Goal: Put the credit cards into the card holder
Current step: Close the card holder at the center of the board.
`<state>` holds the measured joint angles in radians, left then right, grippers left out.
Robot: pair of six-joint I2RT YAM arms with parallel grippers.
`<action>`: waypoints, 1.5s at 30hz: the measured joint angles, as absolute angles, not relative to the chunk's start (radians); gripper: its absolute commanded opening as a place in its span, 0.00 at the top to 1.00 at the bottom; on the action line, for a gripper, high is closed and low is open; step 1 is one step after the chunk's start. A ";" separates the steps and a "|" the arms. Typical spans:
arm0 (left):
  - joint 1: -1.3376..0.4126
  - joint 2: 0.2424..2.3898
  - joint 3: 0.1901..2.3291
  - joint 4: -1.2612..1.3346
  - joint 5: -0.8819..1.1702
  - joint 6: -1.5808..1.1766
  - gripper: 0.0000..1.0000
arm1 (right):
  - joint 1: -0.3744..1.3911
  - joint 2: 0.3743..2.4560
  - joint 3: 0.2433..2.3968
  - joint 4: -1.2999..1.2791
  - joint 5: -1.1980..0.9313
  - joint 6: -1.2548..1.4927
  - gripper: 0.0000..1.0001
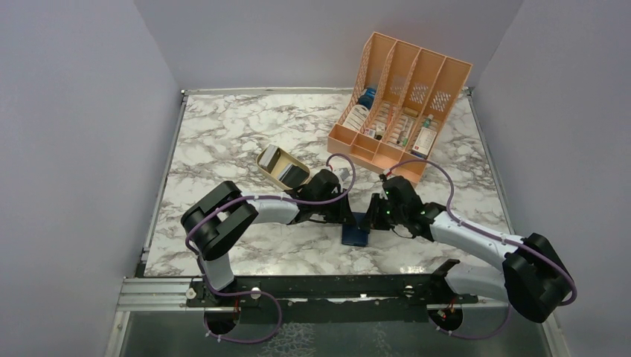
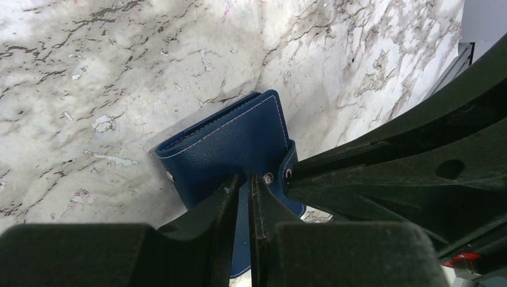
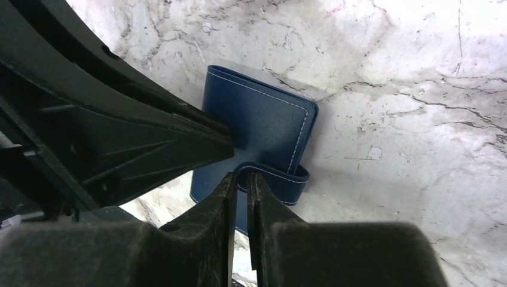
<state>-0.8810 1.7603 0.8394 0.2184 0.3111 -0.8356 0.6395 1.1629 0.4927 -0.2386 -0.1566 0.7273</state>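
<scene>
The navy card holder (image 1: 356, 231) lies closed on the marble between my two grippers. In the left wrist view, the card holder (image 2: 233, 140) shows white stitching and a pale snap (image 2: 268, 177). My left gripper (image 2: 245, 179) is shut, with its tips resting on the cover. My right gripper (image 3: 241, 176) is shut on the end of the holder's strap (image 3: 281, 176), which curls up off the cover (image 3: 263, 125). Greyish credit cards (image 1: 286, 173) lie in an open gold tin (image 1: 266, 158) behind my left gripper (image 1: 348, 216). My right gripper (image 1: 377, 216) is close beside the left one.
A peach slotted file rack (image 1: 398, 97) holding small bottles and boxes stands at the back right. The table's metal edge rail (image 1: 298, 286) runs along the near side by the arm bases. Grey walls close in the left, right and back.
</scene>
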 measured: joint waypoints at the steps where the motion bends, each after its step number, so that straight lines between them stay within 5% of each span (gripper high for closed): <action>1: -0.881 1.760 0.839 0.218 0.311 -0.836 0.84 | 0.640 1.163 0.499 -0.243 -0.155 0.728 0.87; 45: -0.881 1.760 0.839 0.218 0.311 -0.839 0.84 | 0.640 1.179 0.469 -0.222 -0.149 0.781 0.88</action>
<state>-0.8810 1.7603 0.8394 0.2184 0.3107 -0.8391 0.6395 1.1793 0.4690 -0.2222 -0.1490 0.7815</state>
